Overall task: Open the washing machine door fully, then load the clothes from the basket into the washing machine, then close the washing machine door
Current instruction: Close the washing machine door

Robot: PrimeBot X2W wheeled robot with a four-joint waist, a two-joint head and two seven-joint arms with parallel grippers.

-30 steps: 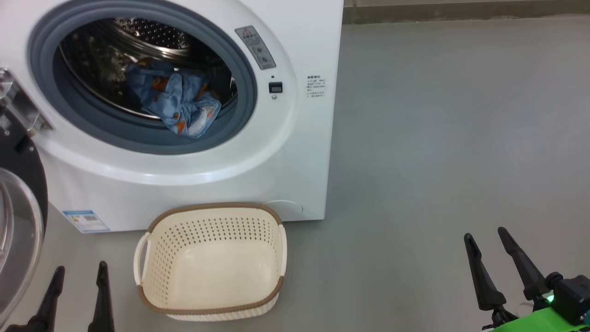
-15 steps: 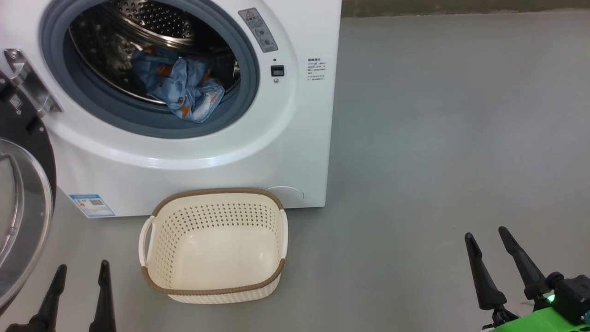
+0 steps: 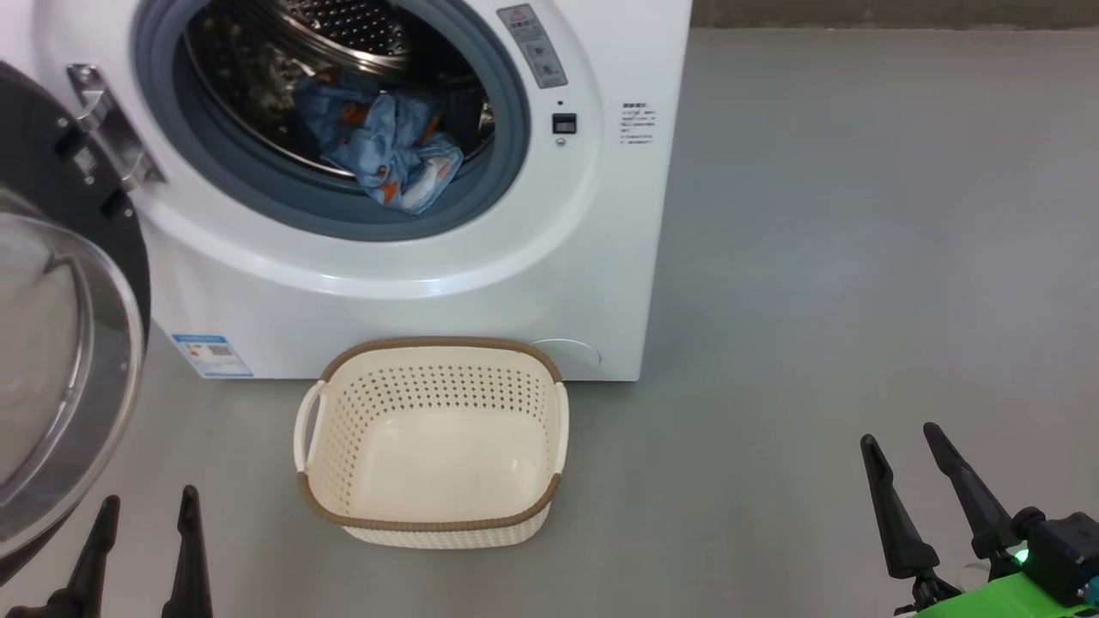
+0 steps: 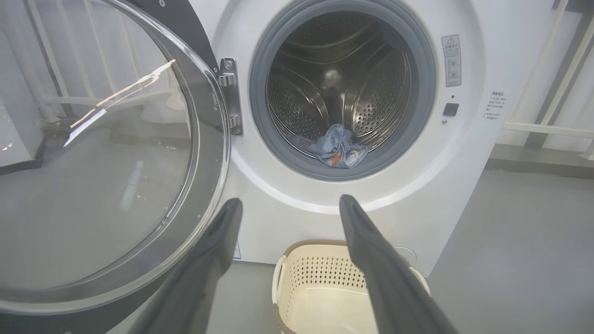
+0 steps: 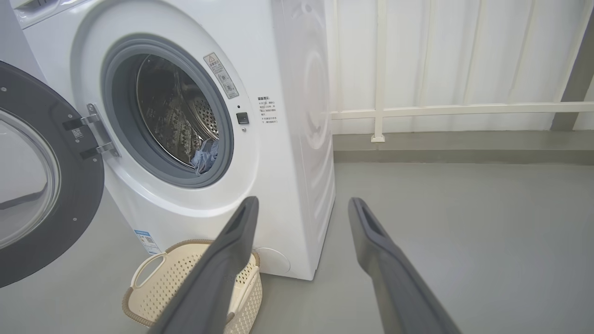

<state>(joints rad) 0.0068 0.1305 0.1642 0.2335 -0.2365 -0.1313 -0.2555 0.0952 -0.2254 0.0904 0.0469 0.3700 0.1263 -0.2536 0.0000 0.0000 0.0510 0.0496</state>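
Your whole body has moved; left gripper (image 3: 151, 495) and right gripper (image 3: 900, 433) hang spread and empty, and the clothes (image 3: 386, 154) ahead lie at the drum's lip (image 3: 275, 148), so shutting the washing machine door (image 3: 129, 257) beside your left gripper could trap them on the grey seal (image 3: 343, 219).

A smooth grey floor (image 3: 859, 215) runs back to a low grey kerb (image 5: 441, 146) at the foot of a white wall (image 5: 464, 55) marked with vertical lines. A white rail (image 5: 464, 110) crosses the wall, carried by a post (image 5: 379, 69) standing on the kerb. The light is soft and even.
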